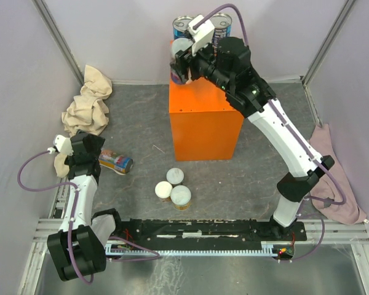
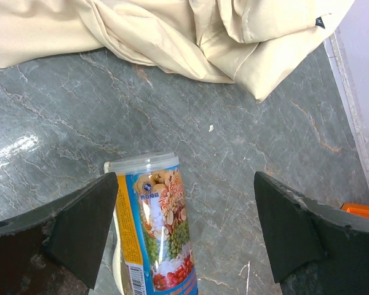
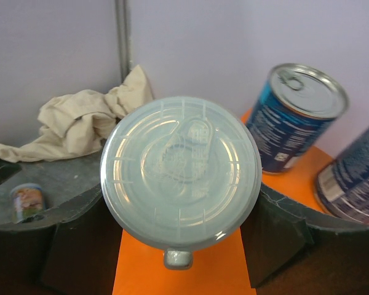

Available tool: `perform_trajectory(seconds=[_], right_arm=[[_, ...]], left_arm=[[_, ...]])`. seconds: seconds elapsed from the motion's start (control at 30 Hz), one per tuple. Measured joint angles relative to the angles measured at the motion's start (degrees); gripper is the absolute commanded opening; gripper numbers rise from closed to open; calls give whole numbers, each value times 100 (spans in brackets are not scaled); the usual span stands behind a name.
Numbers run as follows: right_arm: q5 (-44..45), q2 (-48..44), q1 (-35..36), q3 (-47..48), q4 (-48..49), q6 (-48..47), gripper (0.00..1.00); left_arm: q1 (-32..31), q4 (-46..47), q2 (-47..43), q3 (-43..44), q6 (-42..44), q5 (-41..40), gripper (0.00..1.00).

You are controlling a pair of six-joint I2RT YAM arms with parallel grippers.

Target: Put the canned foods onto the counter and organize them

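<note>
Pale walls closed in a grey marbled worktop [image 1: 258, 178], and the orange box [image 1: 203, 123] stood near its middle. Left of the box a beige cloth [image 1: 89, 101] lay bunched by the wall; right of the box a pink cloth [image 1: 332, 184] sagged at the worktop's edge. In front of the box three upright cans [image 1: 175, 175] with pale lids stood clustered, touching or nearly so. One colourful can [image 2: 163, 233] lay on its side to the box's left. Two blue tins [image 3: 298, 117] stood side by side at the back of the box's top.

My right arm reached from the black rail [image 1: 203, 230] up past the box's right side, with the wrist bent over its top. My right claw [image 3: 183, 209] was closed on a pale-lidded can [image 3: 181, 160], upright above the top's back left part, near the tins. I could not tell whether it touched the top.

My left arm was folded low, left of the box. My left claw [image 2: 184, 230] slanted down with its jaws spread wide around the lying can, holding nothing.
</note>
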Motion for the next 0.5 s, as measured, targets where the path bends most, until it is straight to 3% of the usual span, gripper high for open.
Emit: perform_trajectory(seconds=[0.3,0.5], right_arm=[[214,90,-896,83,11,-9,1],[505,490,-1123,492,-79,-131,1]], left_arm=[[0,20,-15,0,0,13,97],[0,22,-15,0,0,22,97]])
